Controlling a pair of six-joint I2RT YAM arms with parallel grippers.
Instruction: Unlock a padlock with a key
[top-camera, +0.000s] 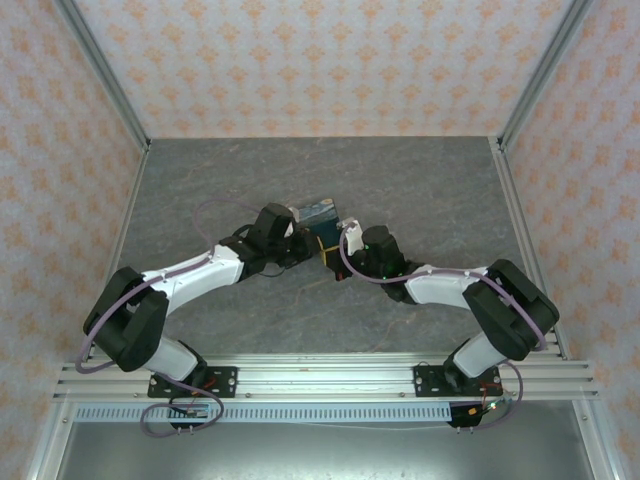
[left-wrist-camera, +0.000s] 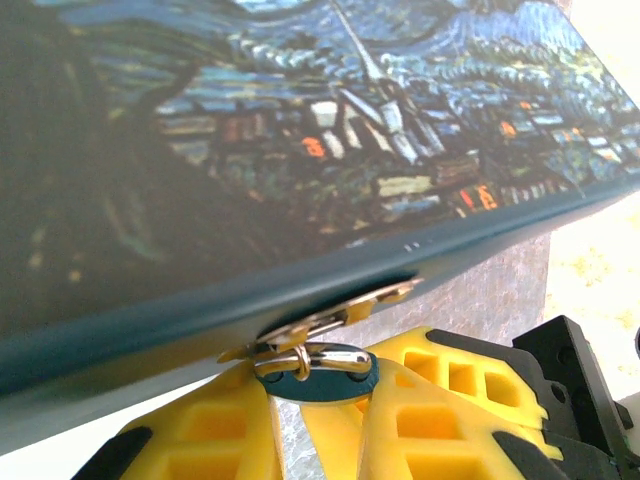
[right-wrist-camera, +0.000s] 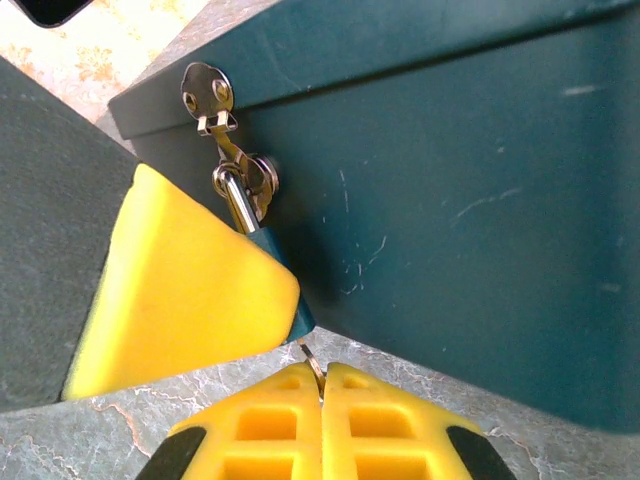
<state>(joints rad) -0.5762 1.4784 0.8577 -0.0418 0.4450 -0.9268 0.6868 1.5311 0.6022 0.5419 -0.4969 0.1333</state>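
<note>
Right gripper (right-wrist-camera: 321, 385) jaws are pinched tight on the key (right-wrist-camera: 310, 360), whose tip meets the padlock (right-wrist-camera: 288, 300) at its bottom end. Left gripper (left-wrist-camera: 318, 385) jaws clamp the padlock body, which hangs from the hasp (left-wrist-camera: 340, 310) at 6 o'clock under the tin (left-wrist-camera: 300, 150). I judge the left gripper's release is next: open its jaws and let go of the padlock body.

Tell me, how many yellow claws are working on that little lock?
2. The left claw pinches the padlock hanging from the clasp of the tin box; the right claw pinches a thin metal key at the padlock's bottom end.
</note>
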